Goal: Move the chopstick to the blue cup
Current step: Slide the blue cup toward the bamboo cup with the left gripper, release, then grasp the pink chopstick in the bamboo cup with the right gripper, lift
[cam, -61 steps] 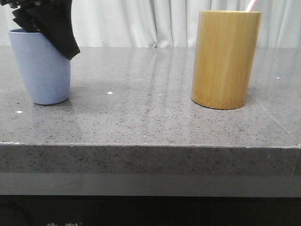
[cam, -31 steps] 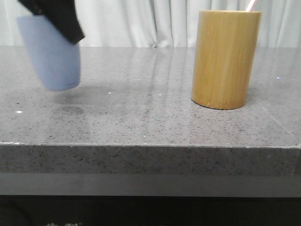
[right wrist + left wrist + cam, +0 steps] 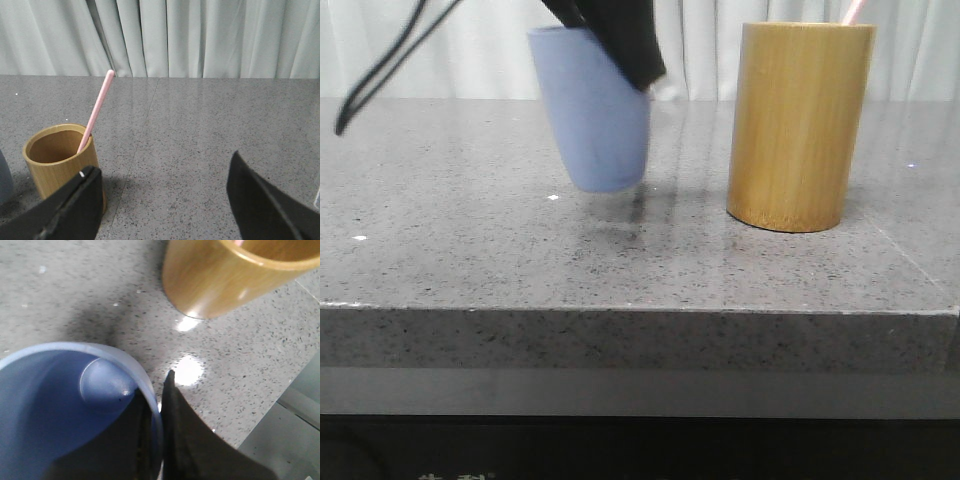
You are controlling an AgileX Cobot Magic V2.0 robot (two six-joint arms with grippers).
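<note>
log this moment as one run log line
left gripper: shut on blue cup, airborne beside bamboo holder | right gripper: open | chopstick: in holder

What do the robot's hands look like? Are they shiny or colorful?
Not colorful. The left end effector is matte black, with flat fingers tapering to points. A thin black cable loops beside it. The right end effector has the same plain black, wedge-shaped fingers, with no markings visible.

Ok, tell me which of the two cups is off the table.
The blue cup: the left claw pinches its rim and it hangs tilted above the table. The bamboo holder, with the chopstick inside, stands on it.
</note>
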